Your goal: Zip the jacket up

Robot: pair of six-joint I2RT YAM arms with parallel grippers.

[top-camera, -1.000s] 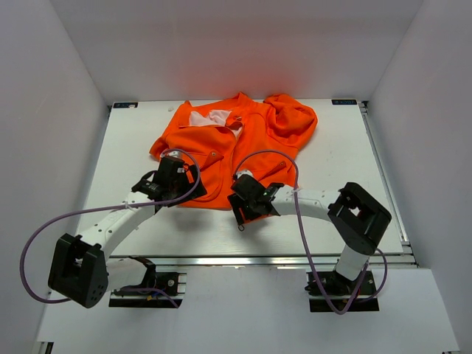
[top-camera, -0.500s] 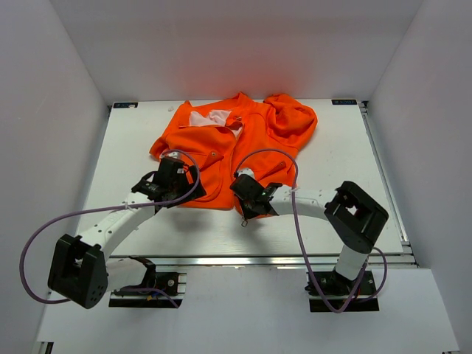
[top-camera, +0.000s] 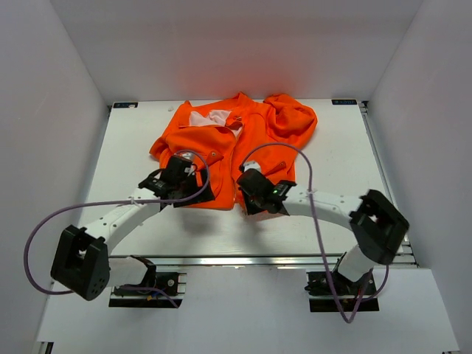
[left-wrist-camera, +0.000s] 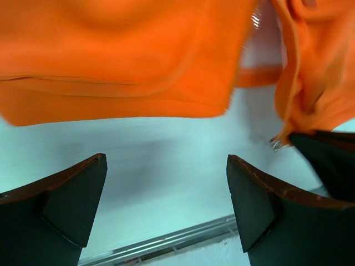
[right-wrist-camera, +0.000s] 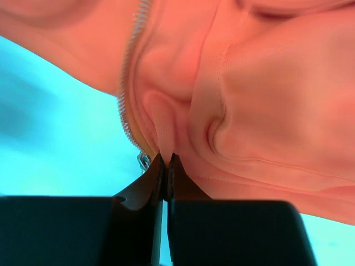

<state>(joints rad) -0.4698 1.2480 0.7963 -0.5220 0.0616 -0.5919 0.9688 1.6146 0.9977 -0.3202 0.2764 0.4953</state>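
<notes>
The orange jacket (top-camera: 243, 140) lies unzipped at the back middle of the table, pale lining showing at the collar. My right gripper (top-camera: 249, 195) is at the bottom hem of its right front panel. In the right wrist view the right gripper (right-wrist-camera: 167, 159) is shut on a pinched fold of the jacket (right-wrist-camera: 260, 100) just beside the zipper teeth (right-wrist-camera: 128, 83) and a small metal zipper end (right-wrist-camera: 143, 162). My left gripper (top-camera: 195, 193) hovers at the left panel's hem. The left wrist view shows the left gripper (left-wrist-camera: 166, 191) wide open over bare table below the hem (left-wrist-camera: 122, 105).
The white table (top-camera: 332, 162) is enclosed by white walls on three sides. A metal rail (top-camera: 258, 259) runs along the near edge. Purple cables loop from both arms. The jacket's bunched sleeve (top-camera: 291, 118) lies at the back right.
My right gripper has shut on a fold of the jacket's hem and risen slightly. The left arm has shifted slightly right toward the hem, still open.
</notes>
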